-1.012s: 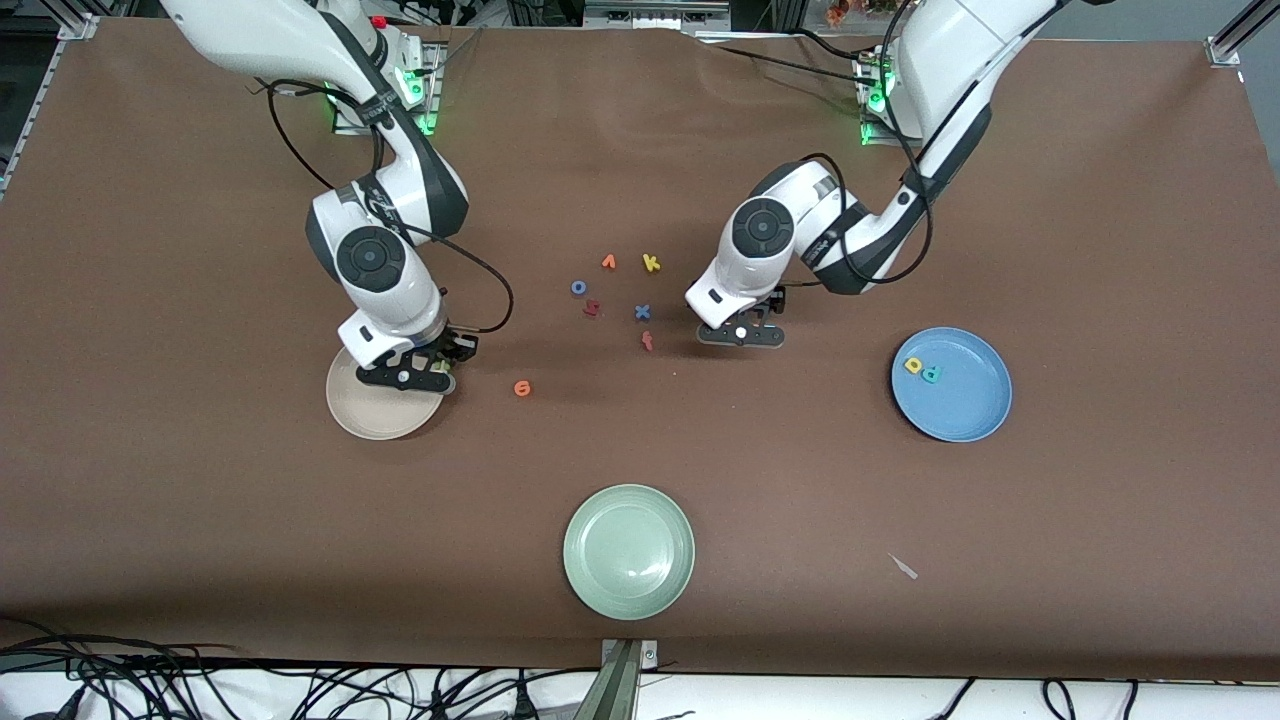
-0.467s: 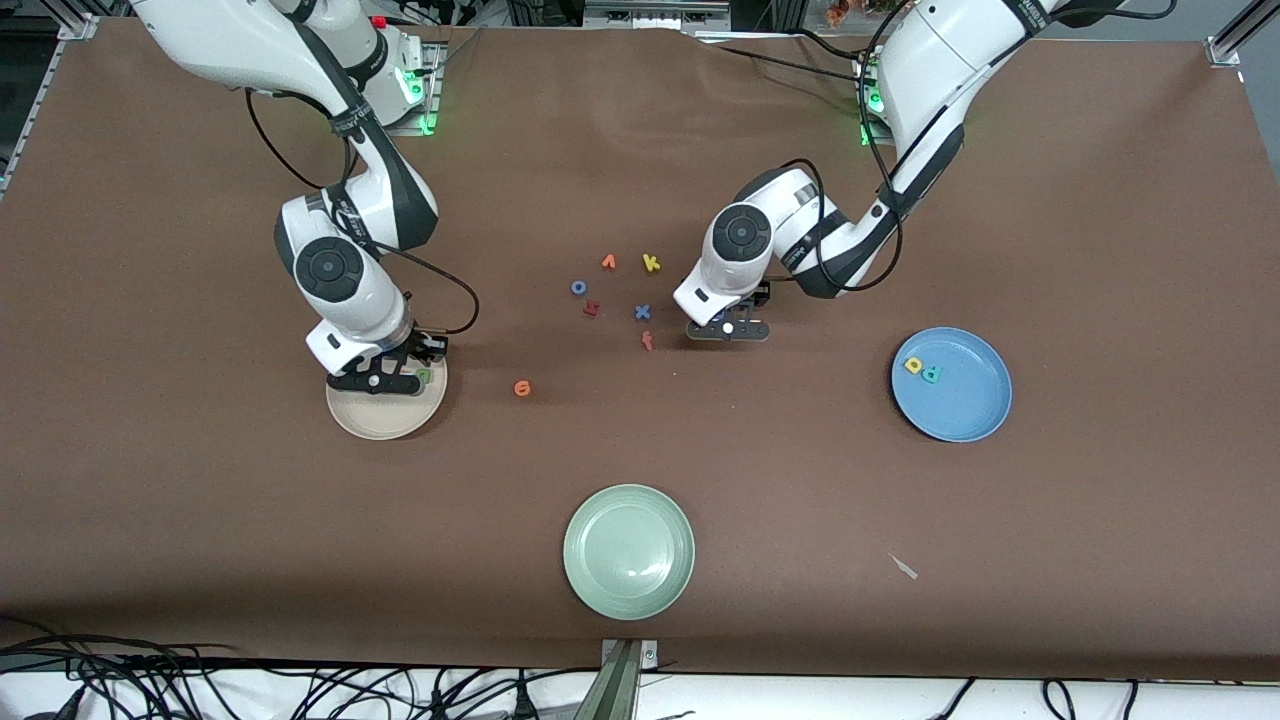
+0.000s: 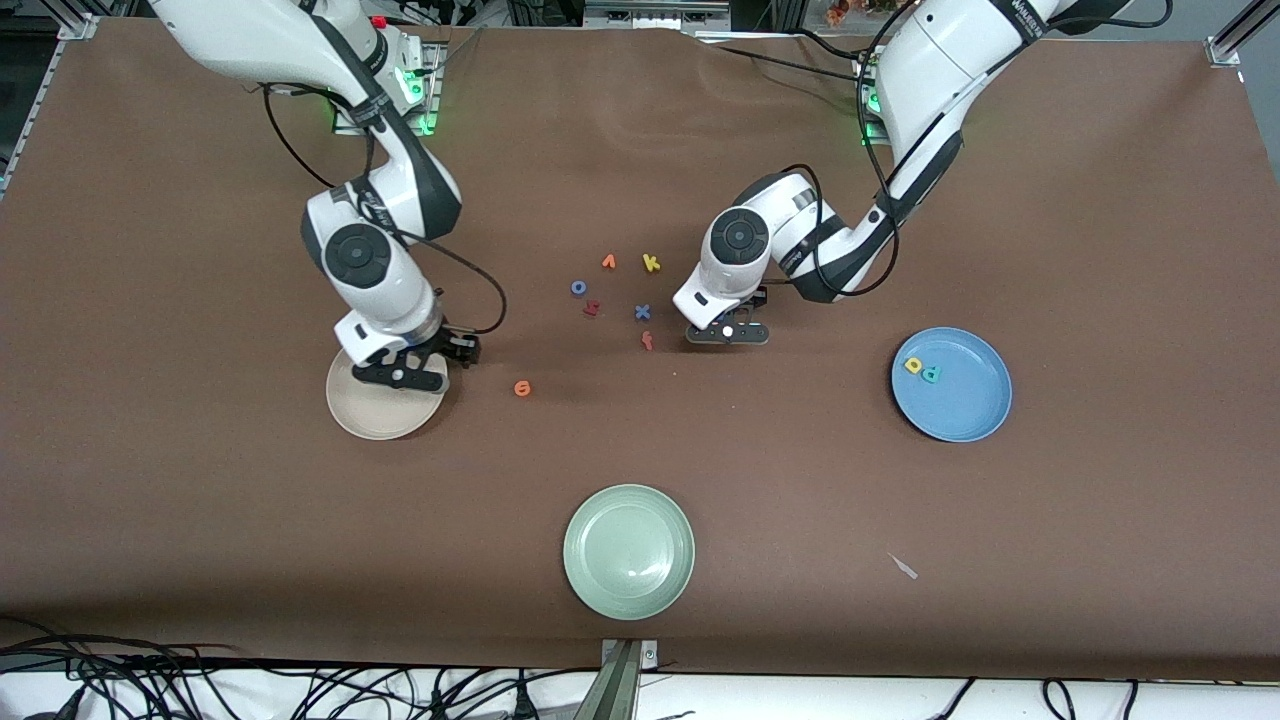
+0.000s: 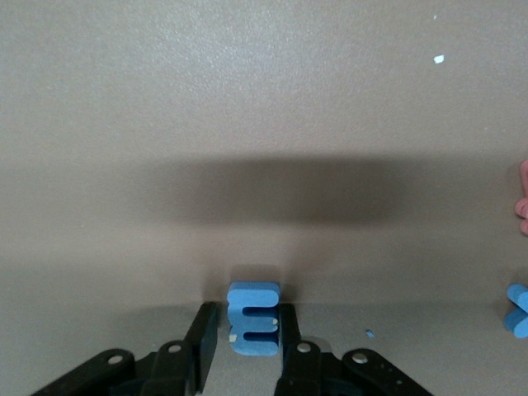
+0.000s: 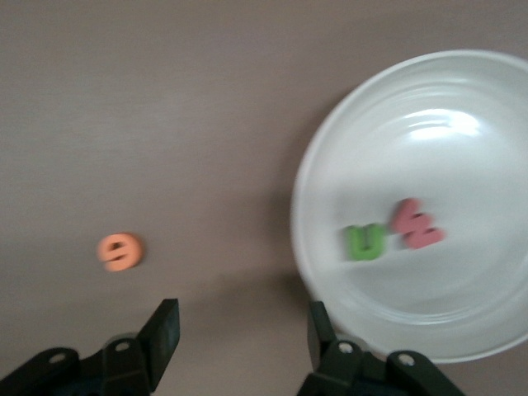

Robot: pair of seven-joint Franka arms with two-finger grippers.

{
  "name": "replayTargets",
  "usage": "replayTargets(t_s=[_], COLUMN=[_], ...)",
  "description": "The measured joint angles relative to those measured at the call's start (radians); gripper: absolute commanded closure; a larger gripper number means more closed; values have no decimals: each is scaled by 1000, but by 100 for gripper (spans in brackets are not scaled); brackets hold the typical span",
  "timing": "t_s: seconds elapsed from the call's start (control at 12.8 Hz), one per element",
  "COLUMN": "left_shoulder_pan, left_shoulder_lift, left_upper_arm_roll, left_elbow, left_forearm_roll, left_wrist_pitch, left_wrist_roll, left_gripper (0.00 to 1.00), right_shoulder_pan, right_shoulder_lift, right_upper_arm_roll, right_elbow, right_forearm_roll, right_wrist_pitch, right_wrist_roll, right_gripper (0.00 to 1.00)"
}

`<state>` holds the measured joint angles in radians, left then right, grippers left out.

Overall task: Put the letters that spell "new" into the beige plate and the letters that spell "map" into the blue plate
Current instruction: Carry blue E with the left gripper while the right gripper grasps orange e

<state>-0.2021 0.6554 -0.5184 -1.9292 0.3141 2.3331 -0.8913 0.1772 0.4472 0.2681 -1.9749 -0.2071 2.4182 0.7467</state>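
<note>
The periwinkle-blue m [image 4: 253, 318] stands on edge on the brown table, and my left gripper [image 3: 728, 333] is down on the table, closing on it from both sides. My right gripper [image 5: 243, 330] hangs open and holds nothing, over the beige plate's [image 3: 375, 415] edge toward the middle of the table. The green n [image 5: 364, 242] and red-pink w [image 5: 418, 224] lie side by side in that plate. Between the beige plate and the loose letters, the orange e [image 3: 522, 388] lies on the table. In the blue plate [image 3: 965, 400] lie the yellow a [image 3: 913, 366] and teal p [image 3: 932, 374].
Beside my left gripper lie several loose letters: orange v [image 3: 608, 262], yellow k [image 3: 651, 263], blue o [image 3: 578, 287], blue x [image 3: 642, 312] and two darker red ones [image 3: 591, 308]. A pale green plate [image 3: 629, 550] sits near the front edge.
My left gripper's fingers have closed in on the blue m. My right gripper has opened, left the green n in the beige plate and shifted toward the table's middle.
</note>
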Motion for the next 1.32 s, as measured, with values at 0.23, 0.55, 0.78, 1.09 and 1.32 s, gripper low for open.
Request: replayTargets(t_s=[0.23, 0.55, 0.78, 1.09, 1.32], left_shoulder_pan=[0, 35, 117, 296, 433], left_shoulder_lift=[0, -2, -10, -40, -53], left_upper_arm_roll=[0, 6, 5, 5, 9], left_elbow=[4, 99, 204, 242, 242], left_forearm_roll=[0, 0, -6, -7, 1], left_wrist_pitch=[0, -149, -340, -480, -541], left_wrist_roll=[-3, 17, 169, 459, 692], left_gripper=[100, 100, 100, 100, 100], right_shoulder_pan=[50, 80, 79, 78, 77], right_shoulder_lift=[91, 170, 195, 229, 236], right_upper_arm_roll=[33, 32, 25, 6, 5], right_elbow=[85, 139, 139, 139, 141], right_forearm_roll=[0, -15, -57, -80, -84], right_wrist_pitch=[1, 34, 54, 115, 123], right_wrist_roll=[102, 143, 151, 152, 152], right_gripper=[29, 30, 31, 35, 60])
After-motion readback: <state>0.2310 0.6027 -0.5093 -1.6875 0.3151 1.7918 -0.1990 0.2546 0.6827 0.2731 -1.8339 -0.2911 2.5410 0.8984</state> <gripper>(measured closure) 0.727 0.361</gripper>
